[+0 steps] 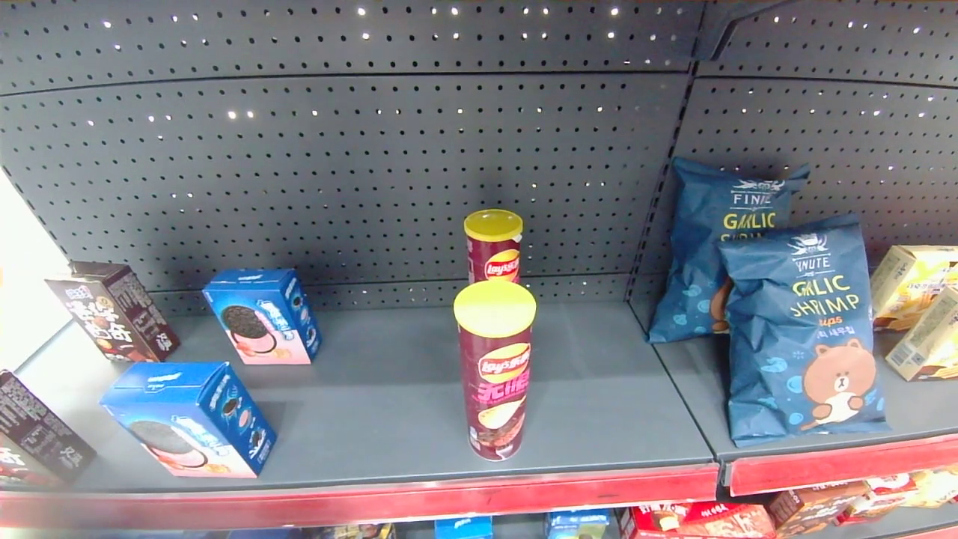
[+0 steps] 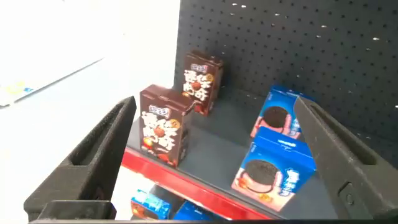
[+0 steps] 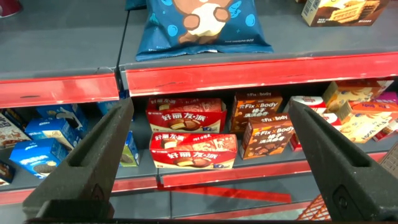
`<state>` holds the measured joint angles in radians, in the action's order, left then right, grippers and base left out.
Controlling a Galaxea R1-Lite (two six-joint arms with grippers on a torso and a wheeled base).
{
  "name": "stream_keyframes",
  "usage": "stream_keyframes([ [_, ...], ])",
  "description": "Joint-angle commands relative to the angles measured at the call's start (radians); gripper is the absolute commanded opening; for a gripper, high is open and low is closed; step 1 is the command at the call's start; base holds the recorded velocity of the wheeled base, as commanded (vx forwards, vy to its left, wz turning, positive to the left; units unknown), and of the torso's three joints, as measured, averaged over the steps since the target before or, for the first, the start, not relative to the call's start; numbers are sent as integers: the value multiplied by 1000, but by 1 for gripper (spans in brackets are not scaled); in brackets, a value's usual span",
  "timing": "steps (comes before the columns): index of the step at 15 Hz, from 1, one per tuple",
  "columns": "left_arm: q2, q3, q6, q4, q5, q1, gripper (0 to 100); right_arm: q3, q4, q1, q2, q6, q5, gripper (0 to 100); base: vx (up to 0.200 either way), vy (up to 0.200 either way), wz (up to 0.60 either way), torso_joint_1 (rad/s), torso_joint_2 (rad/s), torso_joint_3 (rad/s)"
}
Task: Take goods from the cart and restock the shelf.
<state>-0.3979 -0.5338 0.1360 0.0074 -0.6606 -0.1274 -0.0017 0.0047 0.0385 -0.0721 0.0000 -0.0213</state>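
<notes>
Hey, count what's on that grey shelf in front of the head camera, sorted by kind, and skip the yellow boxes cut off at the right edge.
Chip cans: 2
Blue cookie boxes: 2
Dark brown boxes: 2
Blue snack bags: 2
Total: 8
</notes>
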Motion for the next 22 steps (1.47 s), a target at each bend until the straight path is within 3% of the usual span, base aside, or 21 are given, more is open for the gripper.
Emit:
stream_keyframes([
  [1, 111, 89, -18, 9, 3, 63, 100, 0, 0, 0, -2, 0, 0, 100, 0, 0, 0, 0, 0, 0],
  [2, 177, 147, -61, 23, 4, 61, 100, 0, 0, 0, -2, 0, 0, 100, 0, 0, 0, 0, 0, 0],
  [3, 191, 158, -67, 26, 6, 61, 100, 0, 0, 0, -2, 0, 0, 100, 0, 0, 0, 0, 0, 0],
  [4, 320, 288, -119, 23, 13, 55, 100, 0, 0, 0, -2, 0, 0, 100, 0, 0, 0, 0, 0, 0],
  [5, 298, 325, -104, -38, 39, 55, 100, 0, 0, 0, -2, 0, 0, 100, 0, 0, 0, 0, 0, 0],
  [8, 300, 437, -107, -103, 276, 55, 100, 0, 0, 0, -2, 0, 0, 100, 0, 0, 0, 0, 0, 0],
  [11, 300, 532, -110, -164, 374, 55, 100, 0, 0, 0, -2, 0, 0, 100, 0, 0, 0, 0, 0, 0],
  [14, 300, 532, -99, -84, 415, 55, 100, 0, 0, 0, -2, 0, 0, 100, 0, 0, 0, 0, 0, 0],
  [15, 298, 532, -79, -64, 489, 55, 100, 0, 0, 0, -2, 0, 0, 100, 0, 0, 0, 0, 0, 0],
  [16, 300, 534, -81, -58, 561, 55, 100, 0, 0, 0, -2, 0, 0, 100, 0, 0, 0, 0, 0, 0],
  [17, 300, 534, -88, -49, 601, 55, 100, 0, 0, 0, -2, 0, 0, 100, 0, 0, 0, 0, 0, 0],
  [18, 298, 534, -133, -7, 633, 55, 100, 0, 0, 0, -2, 0, 0, 100, 0, 0, 0, 0, 0, 0],
  [21, 300, 534, -179, -4, 633, 55, 100, 0, 0, 0, -2, 0, 0, 100, 0, 0, 0, 0, 0, 0],
  [22, 300, 534, -164, -4, 628, 55, 100, 0, 0, 0, -2, 0, 0, 100, 0, 0, 0, 0, 0, 0],
])
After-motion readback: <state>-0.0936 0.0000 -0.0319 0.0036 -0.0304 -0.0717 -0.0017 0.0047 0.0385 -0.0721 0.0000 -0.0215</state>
